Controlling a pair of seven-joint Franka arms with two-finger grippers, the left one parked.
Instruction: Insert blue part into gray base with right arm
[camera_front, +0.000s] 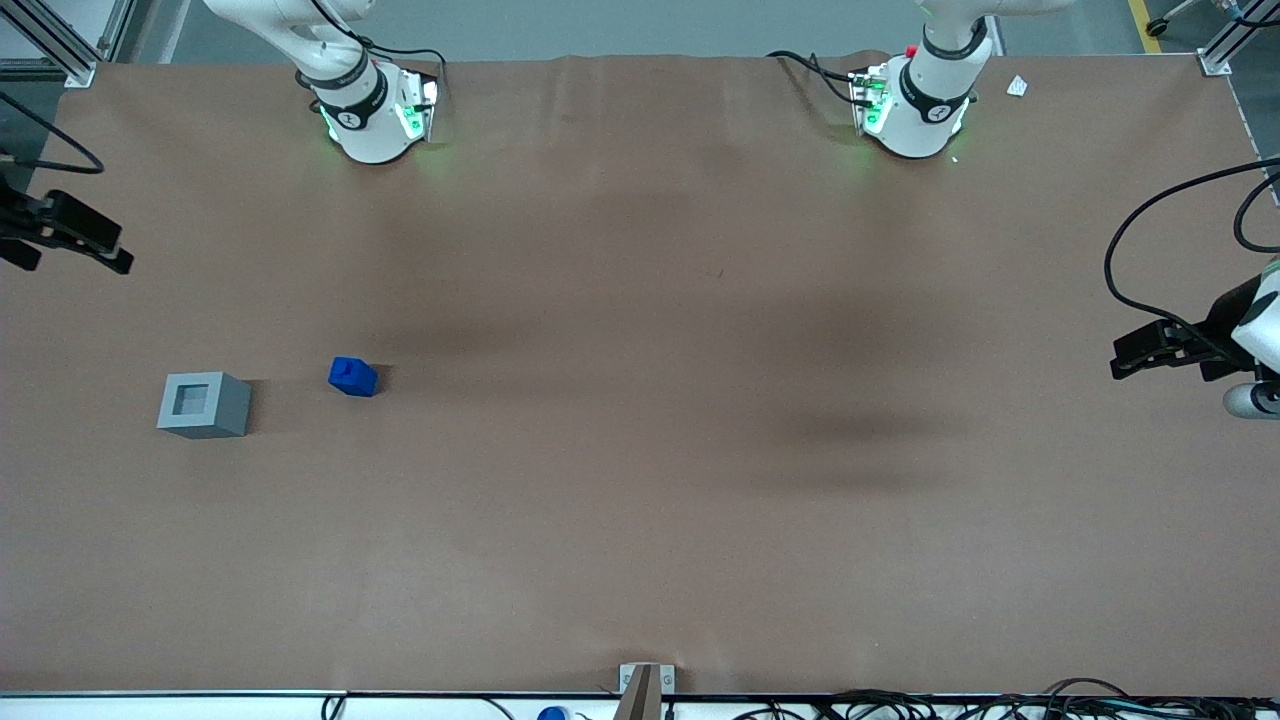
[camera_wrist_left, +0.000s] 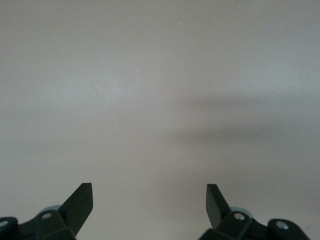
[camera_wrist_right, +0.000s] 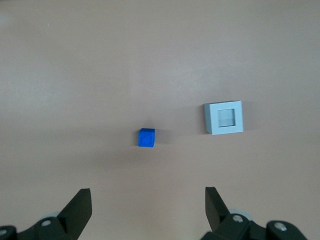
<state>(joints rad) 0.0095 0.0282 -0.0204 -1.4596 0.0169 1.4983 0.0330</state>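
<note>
- Front view: the blue part (camera_front: 352, 376) is seen lying on the table (camera_front: 640, 500) at the left of the frame, with the gray base (camera_front: 204, 404) near it, apart, closer to the left edge and slightly lower. The right arm's gripper (camera_front: 75, 240) is held at the upper left edge, well apart from both. A descent straight over the blue part would be advised first.
- Left wrist view: only bare table surface is shown.
- Right wrist view: the fingers (camera_wrist_right: 80, 207) are spread wide and empty, high above the blue part (camera_wrist_right: 146, 137) and the gray base (camera_wrist_right: 224, 118). The part should be centred between them before closing, its stub kept free for the recess.
</note>
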